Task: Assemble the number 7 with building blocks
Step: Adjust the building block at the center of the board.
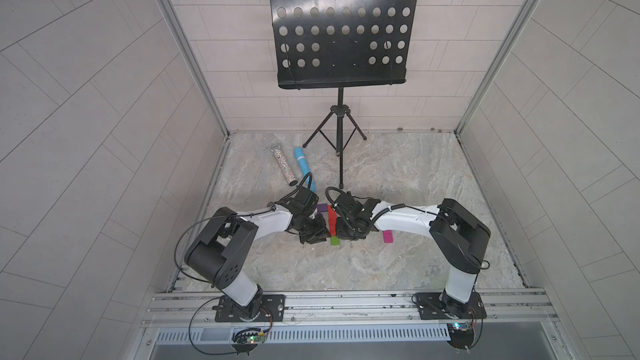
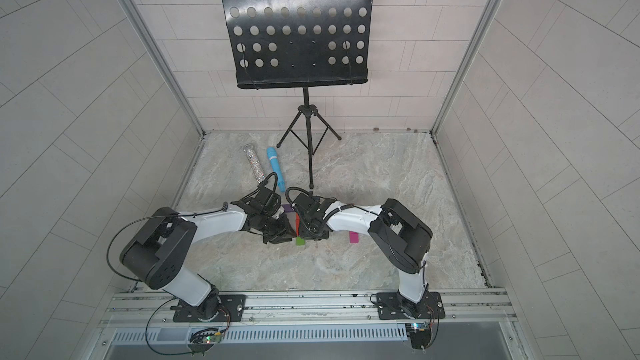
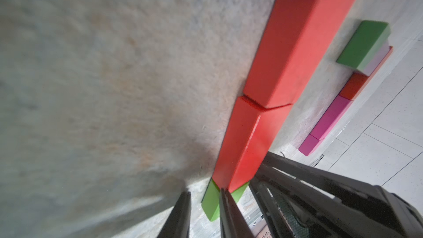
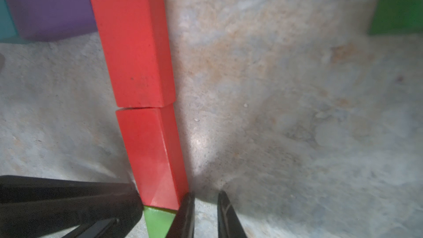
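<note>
Both pincers are slightly open and empty. The left pincer [image 3: 204, 191] and right pincer [image 4: 206, 193] press in from left and right where the near red block [image 4: 153, 156] meets the green block [image 4: 158, 222], likely to square up the 7's stem. Beyond it, the far red block [image 4: 132, 42] joins the purple block [image 4: 50, 5], which serves as the top bar. A spare magenta block [image 1: 388, 236] lies to the right on the table [image 1: 415, 174].

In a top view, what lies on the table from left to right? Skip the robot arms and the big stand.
glittery silver tube → blue microphone → purple block → red blocks → magenta block. The green block sits in line with the red ones, so it is left out.
</note>
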### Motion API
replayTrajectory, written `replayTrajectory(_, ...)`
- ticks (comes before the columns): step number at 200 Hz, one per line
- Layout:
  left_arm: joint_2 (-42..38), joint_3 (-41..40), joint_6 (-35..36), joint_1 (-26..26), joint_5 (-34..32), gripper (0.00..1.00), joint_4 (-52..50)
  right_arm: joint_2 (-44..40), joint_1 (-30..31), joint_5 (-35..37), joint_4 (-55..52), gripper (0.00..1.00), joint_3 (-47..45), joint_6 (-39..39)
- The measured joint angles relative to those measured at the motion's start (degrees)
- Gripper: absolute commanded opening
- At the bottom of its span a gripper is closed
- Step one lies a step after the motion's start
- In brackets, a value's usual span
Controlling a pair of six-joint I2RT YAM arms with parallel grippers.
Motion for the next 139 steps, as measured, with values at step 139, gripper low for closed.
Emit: replayTrajectory(139, -3.08, -0.31, -0.44, -0.17, -4.55, 0.29, -3.61, 0.00, 0.02, 0.02, 0.07, 0.23, 0.00, 0.00)
